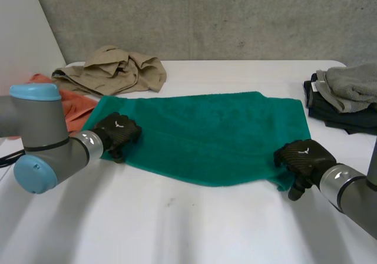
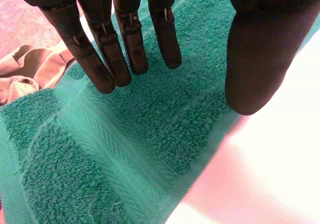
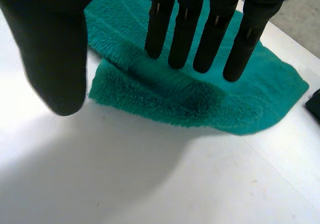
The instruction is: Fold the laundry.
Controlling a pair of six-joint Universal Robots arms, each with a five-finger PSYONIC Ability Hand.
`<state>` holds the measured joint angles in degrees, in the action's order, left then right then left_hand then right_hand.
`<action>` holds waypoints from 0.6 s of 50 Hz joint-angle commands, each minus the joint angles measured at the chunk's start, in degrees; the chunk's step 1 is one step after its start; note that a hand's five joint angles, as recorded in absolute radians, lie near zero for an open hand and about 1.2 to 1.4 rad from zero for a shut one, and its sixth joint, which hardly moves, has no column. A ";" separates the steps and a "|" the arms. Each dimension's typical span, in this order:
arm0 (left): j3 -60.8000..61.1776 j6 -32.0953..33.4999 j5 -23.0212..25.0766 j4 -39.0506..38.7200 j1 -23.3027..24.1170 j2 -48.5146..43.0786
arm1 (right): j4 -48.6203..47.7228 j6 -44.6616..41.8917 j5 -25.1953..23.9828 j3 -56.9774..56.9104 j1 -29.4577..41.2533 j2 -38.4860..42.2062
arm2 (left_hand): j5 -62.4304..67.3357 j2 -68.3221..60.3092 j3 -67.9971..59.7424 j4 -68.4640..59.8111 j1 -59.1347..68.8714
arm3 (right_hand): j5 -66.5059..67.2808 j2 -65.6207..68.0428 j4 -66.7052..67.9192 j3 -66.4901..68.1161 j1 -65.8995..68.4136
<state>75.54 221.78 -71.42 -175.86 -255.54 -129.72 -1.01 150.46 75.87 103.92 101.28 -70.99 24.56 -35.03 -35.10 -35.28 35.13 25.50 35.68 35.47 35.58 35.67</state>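
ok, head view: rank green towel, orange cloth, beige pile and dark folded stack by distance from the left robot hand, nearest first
1. green towel: the left robot hand is over its left end.
2. orange cloth: just beside the hand, on the outer left.
3. beige pile: farther back, behind the towel's left end.
4. dark folded stack: far right, past the towel's other end.

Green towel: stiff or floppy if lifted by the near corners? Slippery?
Likely floppy: the green towel lies flat and its corner by the right hand is rumpled, so it should sag between grips. Its looped pile suggests good friction, so it is probably not slippery. Pushed by the left hand, it would probably bunch.
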 commanded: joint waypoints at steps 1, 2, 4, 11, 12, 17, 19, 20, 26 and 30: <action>-0.48 1.20 -0.38 -0.09 0.04 -0.62 | -5.40 3.00 2.26 -1.35 1.90 4.63 | 2.06 -1.59 -1.53 -1.35 1.49 | 11.66 11.48 11.69 11.58 11.49; -0.48 1.20 -0.47 -0.01 0.13 -0.62 | -6.02 3.00 2.79 -1.61 2.08 5.16 | 1.73 -1.26 -1.19 -1.01 1.16 | 14.00 13.83 14.04 13.92 13.83; -0.13 1.11 -0.65 -0.09 0.13 -0.36 | -7.94 3.00 4.71 -2.40 2.43 6.47 | 0.22 0.25 0.32 0.50 -0.35 | 31.05 30.87 31.09 30.97 30.88; 0.22 0.94 -0.91 -0.01 0.04 0.08 | -9.71 4.40 9.56 -1.62 2.70 2.72 | -0.13 0.60 0.66 0.84 -0.70 | 44.50 44.32 44.53 44.42 44.33; 0.48 0.85 -0.91 -0.01 -0.05 0.43 | -10.32 5.28 9.13 -1.26 1.91 -1.39 | -0.13 0.60 0.66 0.84 -0.70 | 44.50 44.32 44.53 44.42 44.33; 0.66 0.32 -0.65 -0.01 -0.40 0.96 | -8.84 9.49 4.56 -2.75 1.29 -10.38 | -1.81 2.27 2.34 2.52 -2.38 | 44.50 44.32 44.53 44.42 44.33; 0.49 -0.11 -0.65 -0.01 -0.23 1.13 | -5.08 12.38 2.19 -5.02 1.38 -13.80 | -2.65 3.12 3.19 3.36 -3.22 | 44.50 44.32 44.53 44.42 44.33; 0.31 -0.29 -0.65 0.08 -0.14 1.22 | -3.58 13.45 1.57 -6.08 1.55 -14.95 | -2.82 3.29 3.35 3.53 -3.39 | 44.50 44.32 44.53 44.42 44.33; 0.75 -2.05 -0.82 0.96 0.48 1.84 | 5.40 19.34 -0.02 -14.87 2.96 -18.22 | -3.83 4.29 4.36 4.54 -4.40 | 44.50 44.32 44.53 44.42 44.33; 1.01 -4.68 -0.73 2.19 1.18 2.71 | 8.04 21.28 0.51 -22.78 6.91 -18.04 | -4.50 4.97 5.04 5.22 -5.07 | 44.50 44.32 44.53 44.42 44.33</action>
<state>76.19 220.02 -72.22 -175.08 -255.19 -127.99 2.24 168.54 76.07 90.94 104.06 -89.08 18.08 -28.87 -28.98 -28.38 29.20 56.97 66.76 68.19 67.67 61.99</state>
